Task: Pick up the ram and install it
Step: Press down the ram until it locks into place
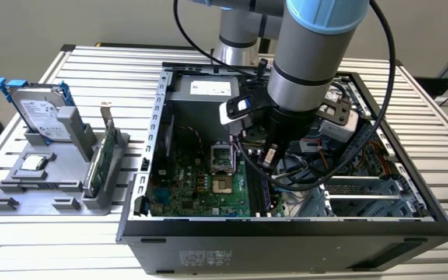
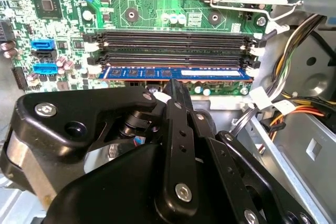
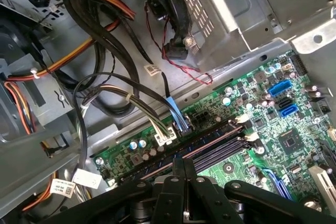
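Ram (image 2: 173,72) sits edge-up in the motherboard slot (image 2: 173,56) nearest our pincer (image 2: 176,88), whose fingers are closed together right on its top edge. We're at the seating step; it needs firm, even downward pressure.

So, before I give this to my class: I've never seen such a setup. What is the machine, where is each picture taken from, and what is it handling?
It is one robot arm reaching down into an open computer case on a slatted table. The exterior view looks on from outside; both wrist views ride near the arm's wrist and look past the black gripper at the green motherboard. In the second wrist view the gripper's tip sits right at the ram, a blue stick standing in the memory slot nearest the gripper, beside empty black slots. At the exterior view's left, a grey stand holds a hard drive and a green card.
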Controlling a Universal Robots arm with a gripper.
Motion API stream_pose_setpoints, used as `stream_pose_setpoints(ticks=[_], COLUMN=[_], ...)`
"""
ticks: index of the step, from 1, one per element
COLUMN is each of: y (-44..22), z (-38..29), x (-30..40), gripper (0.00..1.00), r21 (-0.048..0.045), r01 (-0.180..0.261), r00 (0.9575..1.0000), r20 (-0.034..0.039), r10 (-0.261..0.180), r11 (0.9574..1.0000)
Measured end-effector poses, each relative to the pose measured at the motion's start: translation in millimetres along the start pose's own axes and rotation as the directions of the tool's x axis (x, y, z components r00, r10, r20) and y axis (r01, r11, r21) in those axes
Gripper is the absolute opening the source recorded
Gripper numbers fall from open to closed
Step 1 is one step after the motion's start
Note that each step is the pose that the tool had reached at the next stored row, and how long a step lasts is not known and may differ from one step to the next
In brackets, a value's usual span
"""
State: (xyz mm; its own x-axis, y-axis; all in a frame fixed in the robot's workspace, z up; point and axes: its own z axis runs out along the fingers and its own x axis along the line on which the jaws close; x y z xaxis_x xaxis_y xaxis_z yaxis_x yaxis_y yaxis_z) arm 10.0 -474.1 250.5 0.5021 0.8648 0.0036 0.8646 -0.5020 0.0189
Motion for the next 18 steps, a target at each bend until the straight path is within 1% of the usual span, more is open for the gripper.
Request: stream_pose_setpoints(ticks=[8,18], y=[0.0,0.0], z=[0.1,0.2], x=[0.0,0.0], gripper=[0.0,0.0], r21=[0.0001,0.0002], r01=[0.044,0.089], r00=[0.999,0.9961], r20=[-0.0009,-0.0017], r10=[-0.044,-0.089], r11=[0.999,0.9961])
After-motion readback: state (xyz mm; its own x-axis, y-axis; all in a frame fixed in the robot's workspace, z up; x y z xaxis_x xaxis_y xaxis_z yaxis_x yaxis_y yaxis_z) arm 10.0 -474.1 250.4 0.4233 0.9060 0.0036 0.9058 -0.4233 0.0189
